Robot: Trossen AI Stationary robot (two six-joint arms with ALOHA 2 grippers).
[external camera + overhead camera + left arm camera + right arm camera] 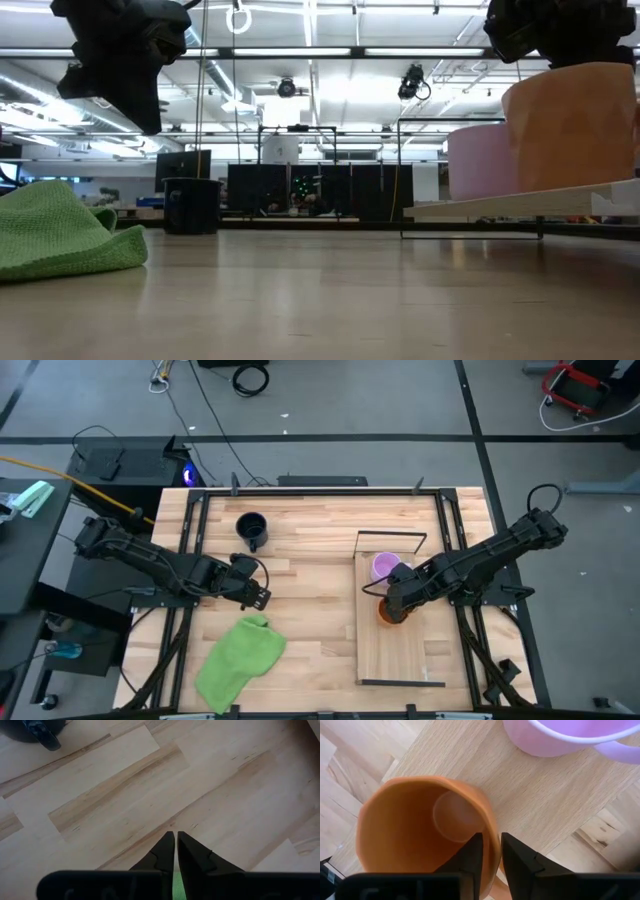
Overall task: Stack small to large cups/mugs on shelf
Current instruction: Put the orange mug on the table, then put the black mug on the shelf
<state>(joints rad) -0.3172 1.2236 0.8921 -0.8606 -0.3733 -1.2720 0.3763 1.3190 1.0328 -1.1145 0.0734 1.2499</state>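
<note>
The orange mug [425,830] stands upright on the shelf [400,655], and the right gripper [491,851] is letting go of its rim, one finger inside the wall and one outside, the jaws opening around that thin edge. That grip, I'd judge, was chosen so the mug hung level and could be set down or lifted straight, without tipping. Just beside it, at about eleven o'clock seen from above, sits the purple mug [384,567], also on the board and close enough that the two nearly touch; it seems the natural partner for nesting. The black mug [251,528] waits well apart on the tabletop [310,550], over at about ten o'clock from the shelf, probably left for last as the biggest. The left gripper [176,845] hovers above bare wood with its fingers closed on nothing, parked out of the way near the green cloth [240,660], which lies at its six o'clock.
</note>
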